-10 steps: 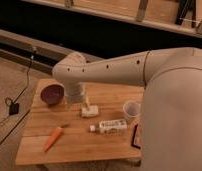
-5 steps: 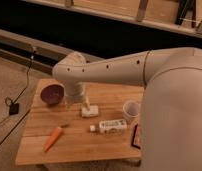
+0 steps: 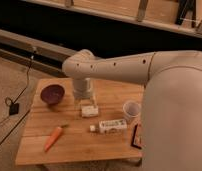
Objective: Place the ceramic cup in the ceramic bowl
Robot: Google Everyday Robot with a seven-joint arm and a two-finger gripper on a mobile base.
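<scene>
Fingers point(image 3: 89, 109) hanging well above the middle of the wooden counter point(image 3: 74, 152), spread apart with nothing between them. Little change from a moment ago: my arm has moved slightly and nothing on the counter has shifted. Ceramic cup point(image 3: 131, 110) stands upright off to one side, clear of my fingers. Ceramic bowl point(image 3: 52, 94) sits on the other side, well apart from the cup. Carrot point(image 3: 53, 138) lies near the front edge, white labelled bottle point(image 3: 111, 126) beside the cup.

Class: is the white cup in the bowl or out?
Out: the ceramic cup stands on the table, apart from the ceramic bowl; the gripper is between them.
</scene>
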